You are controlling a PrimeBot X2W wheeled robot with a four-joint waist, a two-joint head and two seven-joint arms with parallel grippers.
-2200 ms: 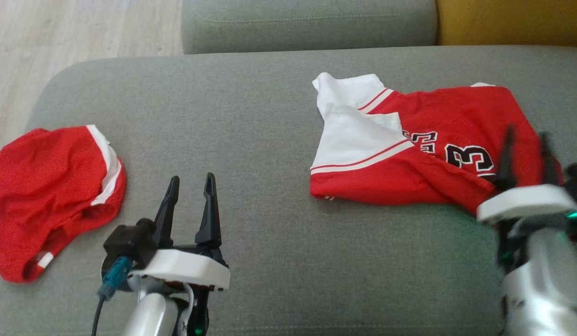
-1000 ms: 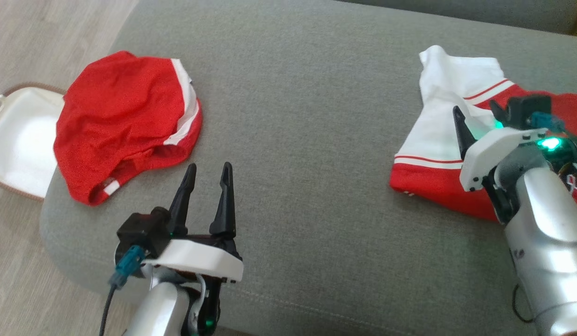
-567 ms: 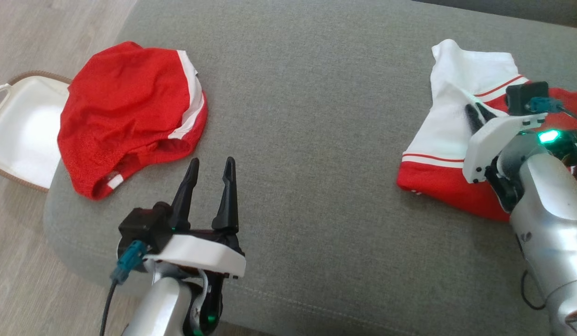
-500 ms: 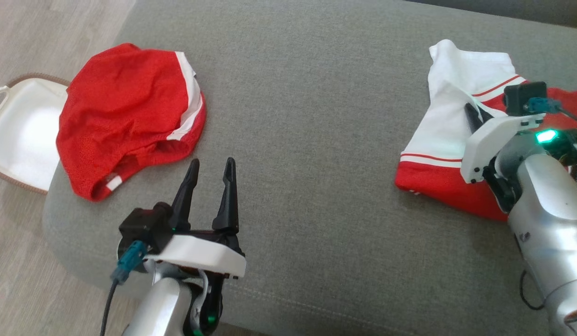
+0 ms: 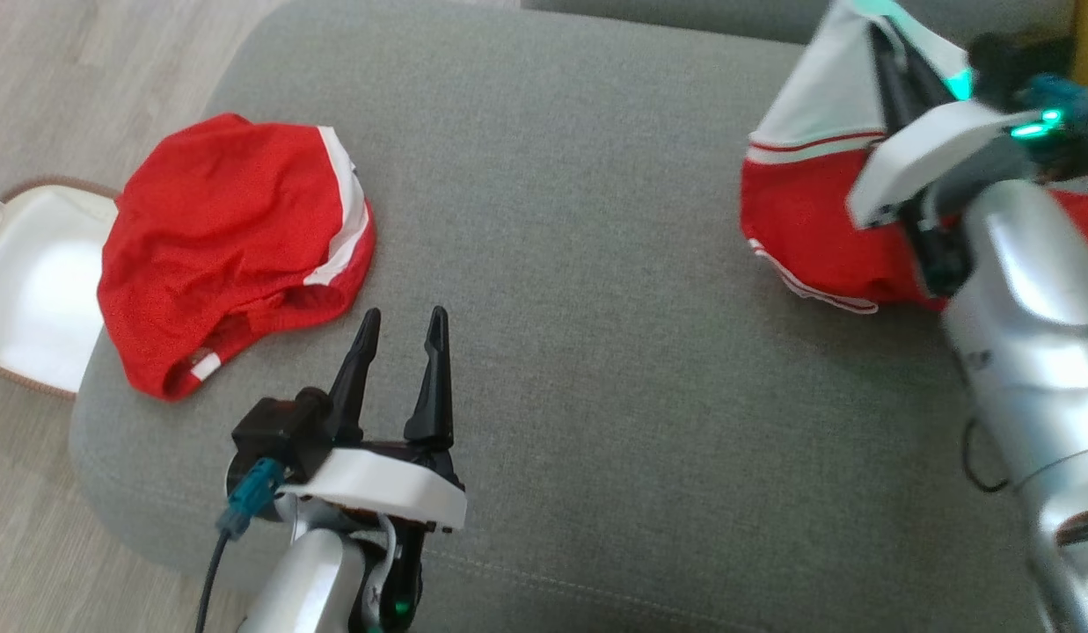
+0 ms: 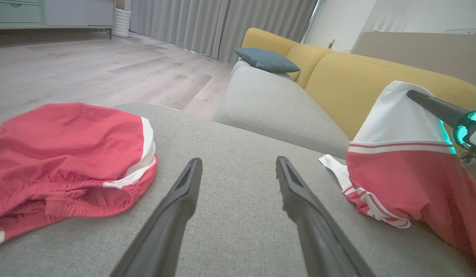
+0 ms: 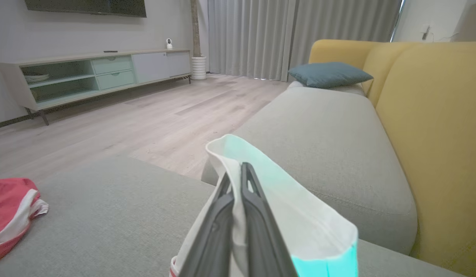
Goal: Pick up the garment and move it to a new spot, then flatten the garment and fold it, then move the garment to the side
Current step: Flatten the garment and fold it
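The garment [image 5: 807,229] is a red and white jersey at the right of the grey ottoman [image 5: 579,264]. My right gripper [image 5: 891,40] is shut on its white sleeve and holds that part raised, while the red body hangs down to the cushion. In the right wrist view the shut fingers [image 7: 238,177] pinch white fabric [image 7: 311,219]. The left wrist view shows the lifted garment [image 6: 399,173] at its right edge. My left gripper [image 5: 403,316] hovers open over bare cushion near the front, nothing between its fingers [image 6: 187,192].
Red shorts [image 5: 227,237] with a white stripe lie crumpled at the ottoman's left end. A white bag [image 5: 33,281] sits on the wooden floor beside it. A grey and yellow sofa [image 6: 376,77] with a blue pillow [image 6: 266,59] stands behind.
My right gripper closed on the jersey's white sleeve and lifted it up off the cushion. The head camera shifted. The left gripper stayed open in place.
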